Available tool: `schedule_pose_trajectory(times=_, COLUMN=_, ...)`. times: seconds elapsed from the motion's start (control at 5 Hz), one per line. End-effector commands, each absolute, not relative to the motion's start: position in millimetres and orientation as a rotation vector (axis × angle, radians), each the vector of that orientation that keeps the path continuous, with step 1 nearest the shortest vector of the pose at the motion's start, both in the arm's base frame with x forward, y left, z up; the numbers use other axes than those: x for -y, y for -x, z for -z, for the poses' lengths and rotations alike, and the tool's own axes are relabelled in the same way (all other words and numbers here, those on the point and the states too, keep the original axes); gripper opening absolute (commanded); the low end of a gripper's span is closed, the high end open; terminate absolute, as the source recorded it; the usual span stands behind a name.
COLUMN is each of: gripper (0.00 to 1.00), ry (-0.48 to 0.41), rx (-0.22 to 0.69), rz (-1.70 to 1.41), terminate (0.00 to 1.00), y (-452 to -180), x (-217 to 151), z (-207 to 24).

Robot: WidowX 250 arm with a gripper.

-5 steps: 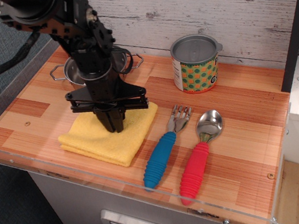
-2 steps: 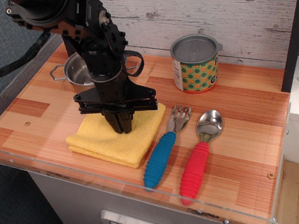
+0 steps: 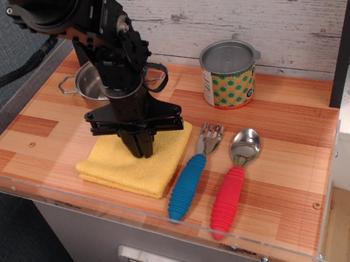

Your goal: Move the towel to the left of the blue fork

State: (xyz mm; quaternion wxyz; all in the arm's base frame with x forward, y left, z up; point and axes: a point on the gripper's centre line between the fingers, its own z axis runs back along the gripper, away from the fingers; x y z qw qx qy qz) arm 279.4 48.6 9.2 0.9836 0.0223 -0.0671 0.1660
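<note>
Whitewashed plank wall behind; wooden-plank tabletop (image 3: 281,120) with a clear acrylic lip along the front and left edges, sitting on a grey cabinet.

Change over the last second: the towel (image 3: 121,170) has slid right, toward the cutlery. 1.0 s ago a clear strip of wood lay between its right corner and the fork tines; now that corner sits just beside the blue fork (image 3: 193,178), close to the tines, not visibly overlapping. Between 0.4 s ago and now the shift is slight (arm and cloth nearly settled). Judgement: placement is essentially reached, since the towel lies directly left of the fork. What likely remains is letting go and lifting clear without dragging the cloth along.

Tool (image 3: 143,151): fingers drawn together, tips down in the middle of the towel, apparently pinching or pinning the cloth. Whether fabric is actually caught between them cannot be told from this view.

Count:
- 1 yellow towel, folded, flat on the wood
- 1 blue fork, handle toward the front edge
- 1 red-handled spoon (image 3: 234,185), lying parallel just right of the fork
- 1 steel pot (image 3: 90,84) at the back, partly hidden by the arm
- 1 patterned can (image 3: 228,75), back centre, well apart from the towel
</note>
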Motion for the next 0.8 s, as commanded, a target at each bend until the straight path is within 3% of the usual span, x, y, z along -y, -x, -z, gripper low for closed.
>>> schedule_pose_trajectory(times=0.0, gripper=1.00, ry=-0.013, rx=0.196, rz=-0.297, terminate=0.00, y=-281.4, x=-48.3, z=-30.5)
schedule_pose_trajectory(times=0.6, gripper=1.00, ry=0.000, rx=0.282, rz=-0.286, terminate=0.00, y=-288.0, x=-43.7, z=-67.2)
